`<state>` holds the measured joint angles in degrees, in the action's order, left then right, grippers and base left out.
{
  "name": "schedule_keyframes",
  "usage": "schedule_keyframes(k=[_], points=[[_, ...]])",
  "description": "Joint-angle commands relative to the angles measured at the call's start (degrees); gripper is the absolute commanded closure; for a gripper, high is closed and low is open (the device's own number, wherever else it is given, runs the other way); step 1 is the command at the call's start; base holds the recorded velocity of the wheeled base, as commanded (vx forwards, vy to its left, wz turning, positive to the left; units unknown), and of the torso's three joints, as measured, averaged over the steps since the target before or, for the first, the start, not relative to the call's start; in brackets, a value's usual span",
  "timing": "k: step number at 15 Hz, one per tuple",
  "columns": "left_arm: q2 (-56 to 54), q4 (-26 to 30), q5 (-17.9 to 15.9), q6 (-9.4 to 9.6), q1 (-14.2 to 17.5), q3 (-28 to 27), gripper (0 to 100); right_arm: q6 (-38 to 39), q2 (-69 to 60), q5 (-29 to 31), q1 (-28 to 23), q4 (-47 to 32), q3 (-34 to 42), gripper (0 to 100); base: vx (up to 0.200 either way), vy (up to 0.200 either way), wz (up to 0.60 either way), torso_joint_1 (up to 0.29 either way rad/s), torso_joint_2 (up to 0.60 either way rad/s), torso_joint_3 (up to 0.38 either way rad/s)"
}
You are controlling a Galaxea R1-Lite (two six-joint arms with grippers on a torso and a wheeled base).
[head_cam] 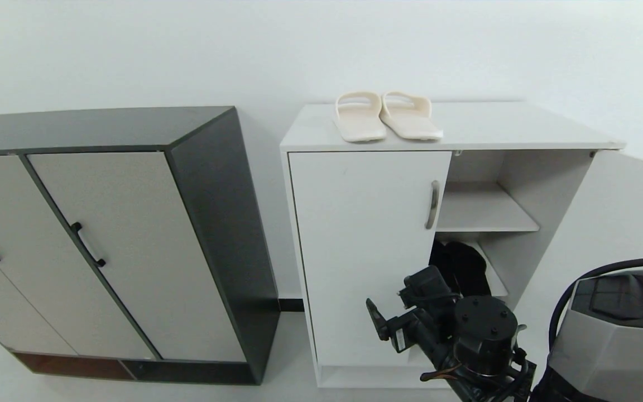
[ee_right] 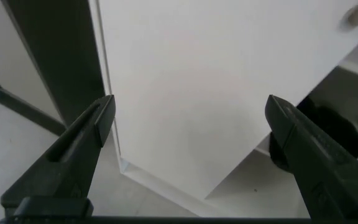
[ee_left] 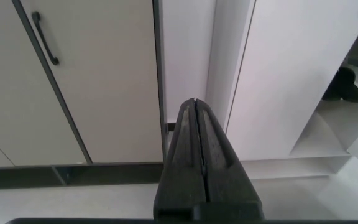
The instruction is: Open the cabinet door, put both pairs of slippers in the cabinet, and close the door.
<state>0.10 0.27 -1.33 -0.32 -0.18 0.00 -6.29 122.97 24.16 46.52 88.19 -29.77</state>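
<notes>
Cream-coloured slippers (head_cam: pixel 387 116) sit as a pair on top of the white cabinet (head_cam: pixel 522 125), touching side by side, straps toward the wall. Below them the cabinet's left door (head_cam: pixel 366 245) is closed, its metal handle (head_cam: pixel 432 204) at the inner edge. The right half stands open, showing a bare upper shelf (head_cam: pixel 483 215). A pair of black slippers (head_cam: pixel 464 268) lies on the shelf below it, partly tucked behind the closed door's edge.

The right arm (head_cam: pixel 466 335) hangs low in front of the white cabinet, near the bottom of the closed door. The right gripper (ee_right: pixel 191 106) faces that door with its fingers spread wide and nothing between them, the black slippers off to one side. The left gripper (ee_left: pixel 195 109) is clenched, fingers pressed flat together on nothing, and points at the gap between the two cabinets.

Just beside the white cabinet stands a dark cabinet (head_cam: pixel 210 223) with three pale doors, all closed, each with a black handle
</notes>
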Motion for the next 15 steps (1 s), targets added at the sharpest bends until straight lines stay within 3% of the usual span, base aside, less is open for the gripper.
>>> schedule_keyframes(k=[1, 15], points=[[0.08, 0.0, 0.01, -0.03, 0.01, 0.0, 100, -0.04, 0.08, 0.01, -0.03, 0.06, 0.15, 0, 0.0, 0.0, 0.0, 0.144, -0.47, -0.325], [0.08, 0.0, 0.01, -0.3, 0.01, -0.09, 100, -0.04, -0.01, 0.01, -0.03, 0.06, 0.68, 0, 0.0, 0.0, 0.0, 0.19, -0.51, -0.313]])
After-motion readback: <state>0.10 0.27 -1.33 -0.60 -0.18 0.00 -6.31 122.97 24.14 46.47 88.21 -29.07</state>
